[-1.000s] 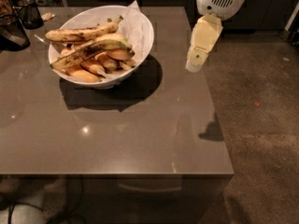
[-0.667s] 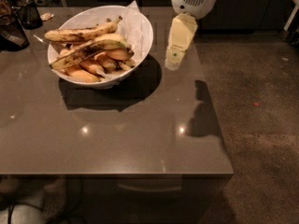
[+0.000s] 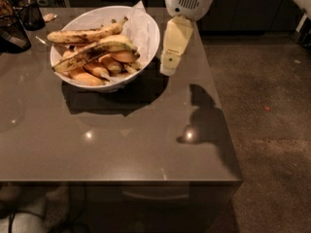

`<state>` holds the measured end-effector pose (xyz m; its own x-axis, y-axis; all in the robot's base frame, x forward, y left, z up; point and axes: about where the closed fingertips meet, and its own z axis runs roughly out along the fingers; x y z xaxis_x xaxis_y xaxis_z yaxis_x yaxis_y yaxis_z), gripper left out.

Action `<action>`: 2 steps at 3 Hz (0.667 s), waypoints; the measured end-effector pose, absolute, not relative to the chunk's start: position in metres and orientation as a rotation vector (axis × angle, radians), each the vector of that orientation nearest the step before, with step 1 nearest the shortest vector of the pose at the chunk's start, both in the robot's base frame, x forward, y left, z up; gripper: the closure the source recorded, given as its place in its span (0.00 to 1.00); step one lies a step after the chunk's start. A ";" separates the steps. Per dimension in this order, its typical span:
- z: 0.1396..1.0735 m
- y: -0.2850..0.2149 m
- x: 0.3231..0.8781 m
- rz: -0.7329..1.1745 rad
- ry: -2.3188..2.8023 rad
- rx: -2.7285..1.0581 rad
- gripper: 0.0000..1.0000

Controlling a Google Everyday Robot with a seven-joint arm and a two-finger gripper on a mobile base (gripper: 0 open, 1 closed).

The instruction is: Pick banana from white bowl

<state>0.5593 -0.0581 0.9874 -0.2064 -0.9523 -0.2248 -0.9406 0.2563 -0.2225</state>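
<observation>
**As the cream plastic gripper [image 3: 167,68] hangs just right of the deep, glossy white bowl [image 3: 151,42]**

Long, brown-blotched greenish-yellow banana [image 3: 92,54] lies diagonally atop the short orange bananas [image 3: 99,71] inside the bowl. Advisable: clear the rim high, then descend across the banana's middle. The gripper is parted.

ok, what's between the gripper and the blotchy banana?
Camera view: the rim of the white bowl and its white paper separate the gripper, beside the bowl, from the banana.
</observation>
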 end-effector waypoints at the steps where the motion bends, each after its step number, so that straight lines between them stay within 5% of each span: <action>1: 0.985 -0.033 0.546 -0.053 2.165 -1.829 0.00; 2: 0.984 -0.010 0.540 -0.088 2.144 -1.887 0.00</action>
<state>0.5399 -0.0098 0.9837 -0.1054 -0.9797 -0.1707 -0.9625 0.1436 -0.2303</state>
